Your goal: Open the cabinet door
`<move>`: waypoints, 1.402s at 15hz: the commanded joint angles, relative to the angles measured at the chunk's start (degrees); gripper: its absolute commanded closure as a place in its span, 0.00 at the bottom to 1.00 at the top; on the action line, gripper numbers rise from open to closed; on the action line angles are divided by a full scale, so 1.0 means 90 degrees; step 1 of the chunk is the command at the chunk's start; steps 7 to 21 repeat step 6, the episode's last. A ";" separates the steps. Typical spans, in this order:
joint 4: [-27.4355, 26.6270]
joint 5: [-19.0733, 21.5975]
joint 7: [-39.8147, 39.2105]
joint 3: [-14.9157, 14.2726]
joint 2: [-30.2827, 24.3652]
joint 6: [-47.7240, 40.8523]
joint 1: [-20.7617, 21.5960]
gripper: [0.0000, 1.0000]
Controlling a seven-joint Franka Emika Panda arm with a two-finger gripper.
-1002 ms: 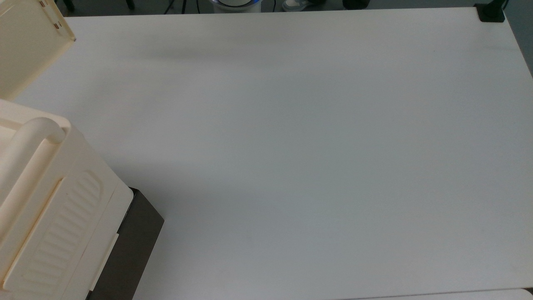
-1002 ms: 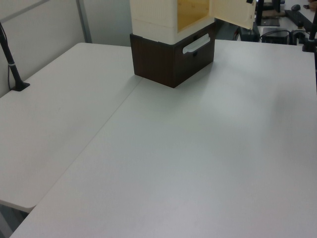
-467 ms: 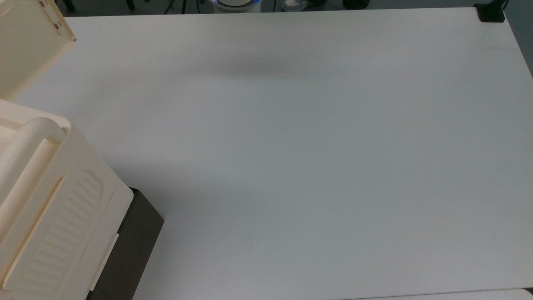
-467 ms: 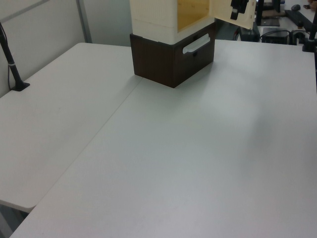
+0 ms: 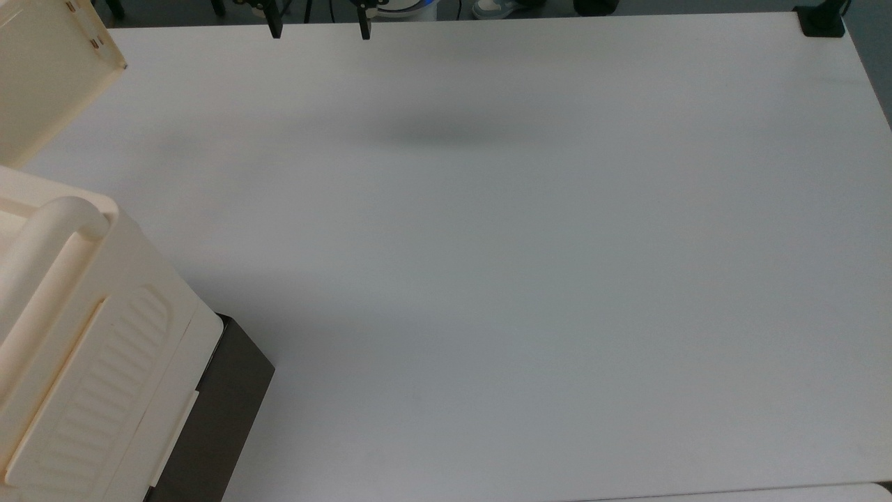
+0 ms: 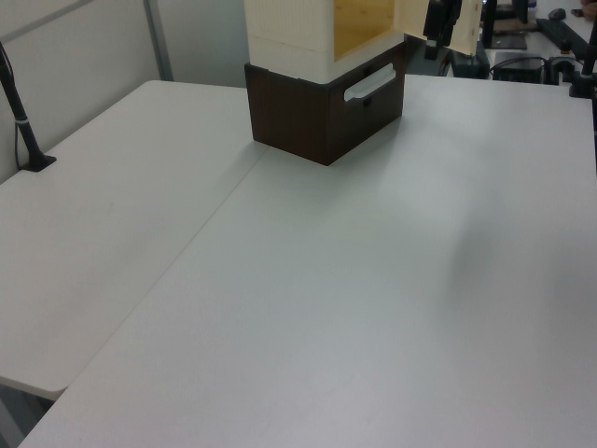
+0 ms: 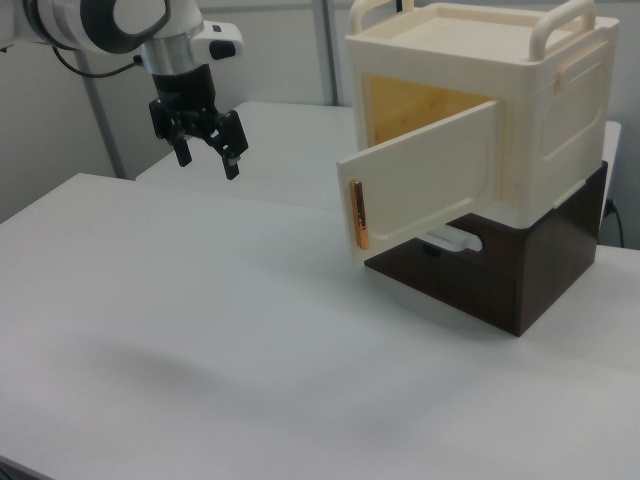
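Observation:
The cabinet point(image 7: 560, 110) is a cream plastic box with bar handles on top, standing on a dark brown box point(image 7: 510, 270). Its cabinet door point(image 7: 425, 175) stands swung open, showing a yellowish inside, with a copper strip handle point(image 7: 356, 215) at its free edge. In the top view the cabinet point(image 5: 83, 335) is at the left and the door point(image 5: 42, 70) at the upper left corner. My gripper point(image 7: 207, 160) hangs open and empty above the table, well off to the right view's left of the door. Its fingertips point(image 5: 276, 31) show at the top view's top edge. In the left view the gripper point(image 6: 441, 28) overlaps the door point(image 6: 410, 19).
The white table point(image 5: 523, 279) stretches wide in front of the cabinet. A black clamp point(image 5: 822, 21) sits at its far right corner in the top view, and a black post point(image 6: 23, 121) stands at the left view's left edge. The brown box point(image 6: 317, 107) has a white drawer handle point(image 6: 370, 84).
My gripper has come into the top view at the top edge and moved toward the left view's left across the door. Its shadow on the table has darkened. The door has not moved.

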 commanded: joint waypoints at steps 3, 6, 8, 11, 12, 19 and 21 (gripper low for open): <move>-0.0018 -0.0088 -0.0035 -0.0134 -0.0049 0.0103 0.0122 0.00; -0.0018 -0.0127 -0.0035 -0.0134 -0.0059 0.0083 0.0122 0.00; -0.0018 -0.0127 -0.0035 -0.0134 -0.0059 0.0083 0.0122 0.00; -0.0018 -0.0127 -0.0035 -0.0134 -0.0059 0.0083 0.0122 0.00; -0.0018 -0.0127 -0.0035 -0.0134 -0.0059 0.0083 0.0122 0.00; -0.0018 -0.0127 -0.0035 -0.0134 -0.0059 0.0083 0.0122 0.00; -0.0018 -0.0127 -0.0035 -0.0134 -0.0059 0.0083 0.0122 0.00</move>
